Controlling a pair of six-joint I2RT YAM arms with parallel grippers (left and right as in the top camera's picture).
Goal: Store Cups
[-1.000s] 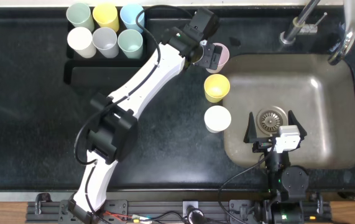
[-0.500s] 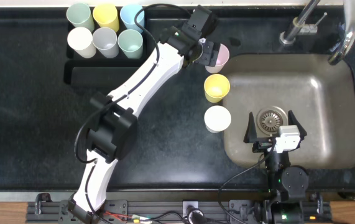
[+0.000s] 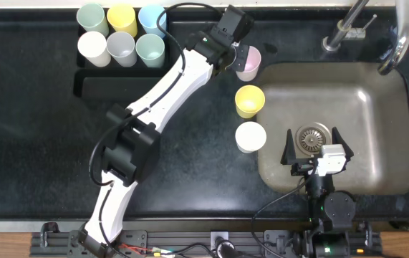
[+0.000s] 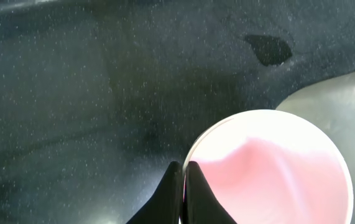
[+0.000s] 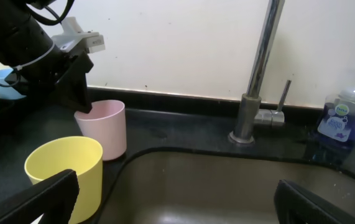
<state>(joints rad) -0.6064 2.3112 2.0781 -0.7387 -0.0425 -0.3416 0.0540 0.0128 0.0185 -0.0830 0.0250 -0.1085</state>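
Note:
A pink cup (image 3: 250, 64) (image 4: 270, 168) (image 5: 102, 127) stands upright on the black counter at the sink's back left corner. My left gripper (image 3: 237, 59) (image 4: 181, 180) (image 5: 82, 102) is shut on its rim on the side away from the sink. Closer to me are a yellow cup (image 3: 249, 100) (image 5: 65, 171) and a white cup (image 3: 250, 136), both upright at the sink's left edge. Several cups (image 3: 122, 36) stand together in a black tray (image 3: 104, 86) at the back left. My right gripper (image 3: 314, 147) (image 5: 177, 186) stands open over the sink near the drain, holding nothing.
The steel sink (image 3: 376, 143) takes up the right side, with a faucet (image 3: 347, 29) (image 5: 258, 81) behind it and a blue soap bottle (image 5: 342, 115) at the far right. The tray's front strip is bare. Open black counter lies to the left.
My left gripper has shifted slightly toward the back left while on the pink cup's rim. The right arm has not moved.

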